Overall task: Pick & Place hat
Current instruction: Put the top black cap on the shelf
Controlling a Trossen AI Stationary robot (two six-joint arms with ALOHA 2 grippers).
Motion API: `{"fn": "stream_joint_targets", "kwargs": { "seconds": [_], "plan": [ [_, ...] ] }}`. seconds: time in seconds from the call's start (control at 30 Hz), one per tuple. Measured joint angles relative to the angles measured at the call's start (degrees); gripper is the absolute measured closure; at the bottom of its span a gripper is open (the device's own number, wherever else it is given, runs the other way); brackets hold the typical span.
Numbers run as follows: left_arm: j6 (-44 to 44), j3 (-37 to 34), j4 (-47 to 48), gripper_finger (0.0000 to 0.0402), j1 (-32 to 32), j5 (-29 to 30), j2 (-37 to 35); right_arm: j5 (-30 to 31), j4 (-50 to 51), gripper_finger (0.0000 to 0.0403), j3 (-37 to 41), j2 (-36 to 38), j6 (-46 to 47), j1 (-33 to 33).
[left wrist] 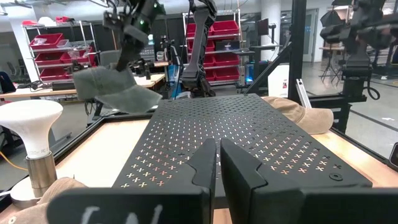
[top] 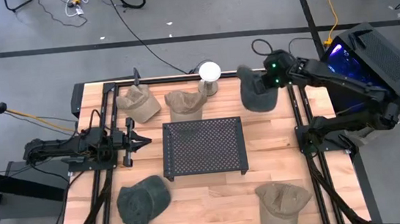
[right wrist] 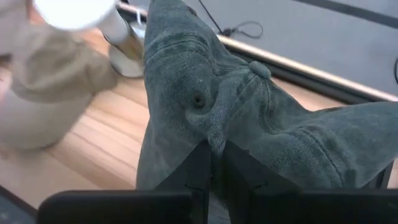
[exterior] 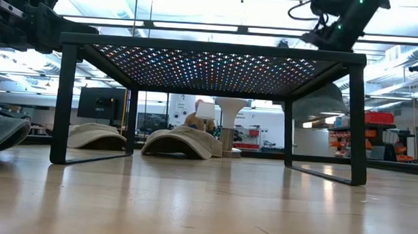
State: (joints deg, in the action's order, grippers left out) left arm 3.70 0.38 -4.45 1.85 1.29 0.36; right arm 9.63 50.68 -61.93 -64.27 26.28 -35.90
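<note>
My right claw (top: 262, 84) pinches a dark grey-green hat (top: 257, 92), holding it clear of the table (top: 209, 203) near the far right corner, just beside the white bulb-shaped stand (top: 209, 73). In the right wrist view the fingers (right wrist: 193, 171) press into the crown of the hat beside its top button, gathering the soft, brushed cloth into deep folds. Bare wood lies open between the black perforated metal rack (top: 203, 147) at the centre and the right-hand rail. My left claw (top: 142, 140), pressed together with nothing in it, waits just left of the rack. Two tan hats (top: 137, 103) (top: 184, 103) lie along the far edge, another tan hat (top: 282, 201) at the near right, and a dark green hat (top: 142, 202) at the near left.
</note>
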Motion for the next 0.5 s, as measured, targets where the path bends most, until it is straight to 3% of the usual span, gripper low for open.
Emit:
{"fn": "stream_joint_targets", "kwargs": {
  "seconds": [0.5],
  "plan": [
    [0.0,0.0,0.0,0.0372,0.0,0.0,0.0,0.0,4.7,0.0367,-13.4,0.0,-1.0,0.4]
  ]
}}
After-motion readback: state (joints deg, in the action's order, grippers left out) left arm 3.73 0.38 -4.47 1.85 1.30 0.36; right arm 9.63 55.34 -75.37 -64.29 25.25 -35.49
